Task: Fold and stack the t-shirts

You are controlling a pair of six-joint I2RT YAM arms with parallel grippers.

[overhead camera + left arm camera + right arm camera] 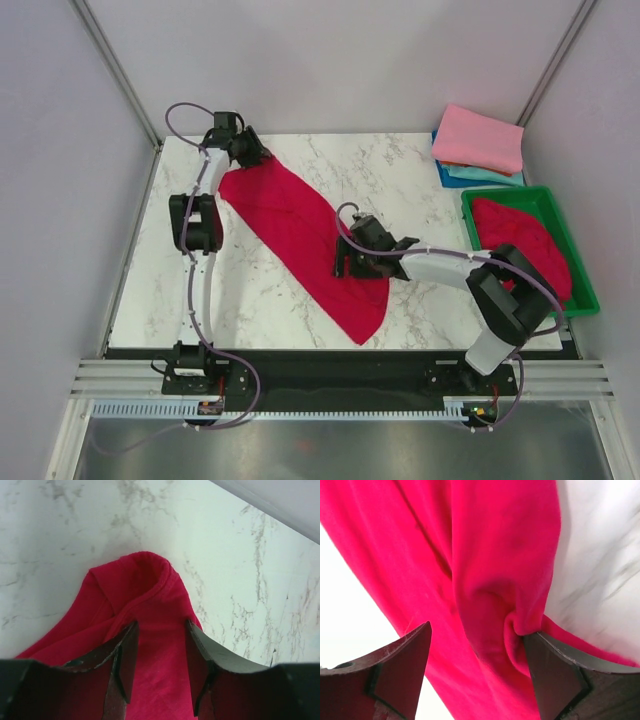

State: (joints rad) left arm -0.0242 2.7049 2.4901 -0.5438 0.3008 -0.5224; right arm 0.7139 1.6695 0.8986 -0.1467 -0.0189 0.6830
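A crimson-red t-shirt [300, 235] lies on the marble table as a long folded band, running from the far left toward the near middle. My left gripper [252, 152] is at its far corner. In the left wrist view its fingers stand apart [161, 625] over the flat red cloth [150, 595], near a rounded hem. My right gripper [362, 268] is low over the band's right edge. It is wide open [477, 630], and a bunched fold of the shirt [500, 580] presses against its right finger. Another red t-shirt [520, 245] lies in the tray.
A green plastic tray [575, 245] stands at the right edge. Behind it is a stack of folded t-shirts: pink [480, 138] on top, then teal [490, 174], then blue [445, 172]. Grey walls close in the far and side edges of the table [430, 190].
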